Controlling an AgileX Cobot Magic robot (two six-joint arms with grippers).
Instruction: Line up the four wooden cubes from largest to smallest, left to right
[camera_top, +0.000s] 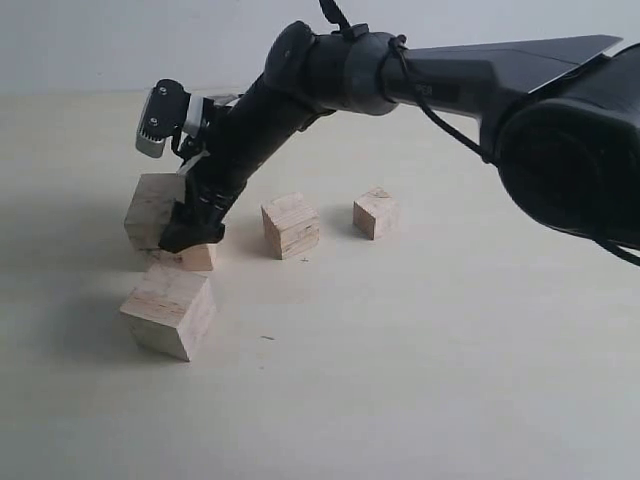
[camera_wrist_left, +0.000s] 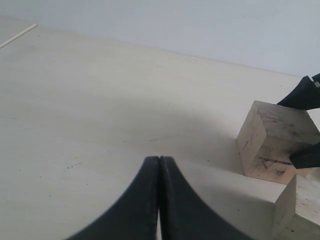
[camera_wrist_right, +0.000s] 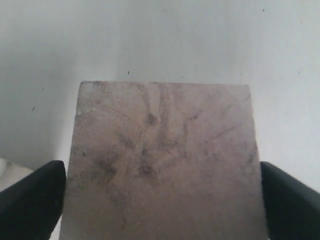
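My right gripper (camera_top: 178, 222) reaches across to the far left and is opening around a wooden cube (camera_top: 150, 208). The cube's dark-speckled face (camera_wrist_right: 165, 150) fills the right wrist view between the black fingers (camera_wrist_right: 30, 200). Whether it is touching the table I cannot tell. Another pale block (camera_top: 192, 258) shows partly under the gripper. A big cube sits in front of it. A medium cube (camera_top: 290, 225) and a small cube (camera_top: 375, 212) stand to the right. My left gripper (camera_wrist_left: 159, 160) is shut on nothing, with the right gripper's cube (camera_wrist_left: 275, 142) off to its side.
A pale table (camera_top: 420, 340) carries everything, with a light wall (camera_top: 120, 45) behind it. The right arm's black links (camera_top: 330, 75) stretch over the middle and right cubes. A block corner (camera_wrist_left: 297, 210) lies close to the left gripper.
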